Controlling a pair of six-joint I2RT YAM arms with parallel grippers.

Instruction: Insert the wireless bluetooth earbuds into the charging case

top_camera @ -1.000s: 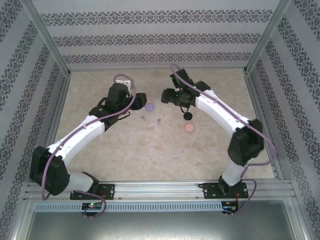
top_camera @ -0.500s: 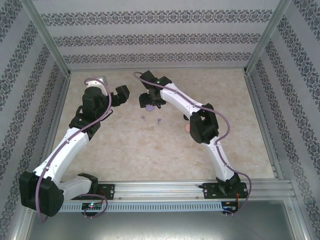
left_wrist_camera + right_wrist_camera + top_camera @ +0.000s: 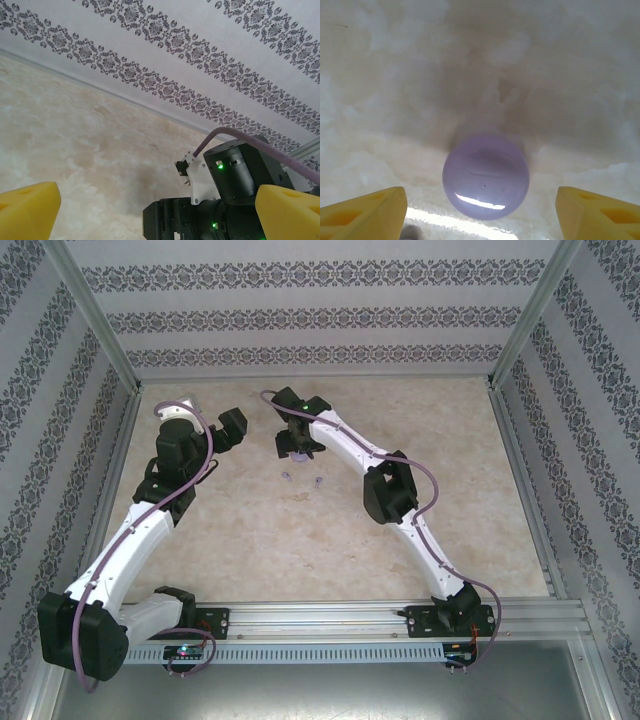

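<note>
The lilac case (image 3: 486,176), seemingly shut, is bracketed untouched by the right gripper's (image 3: 481,214) spread fingers; two earbuds (image 3: 286,476) lie uninserted nearby, the left gripper (image 3: 159,212) splayed empty.

You see the left gripper (image 3: 159,214) with yellow fingers (image 3: 29,210) far apart, and the black right arm (image 3: 235,175) beyond.

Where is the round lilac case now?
In the right wrist view the lilac case lies on the table, centred between the open fingers of the right gripper; from above, just beyond the two lilac earbuds.
</note>
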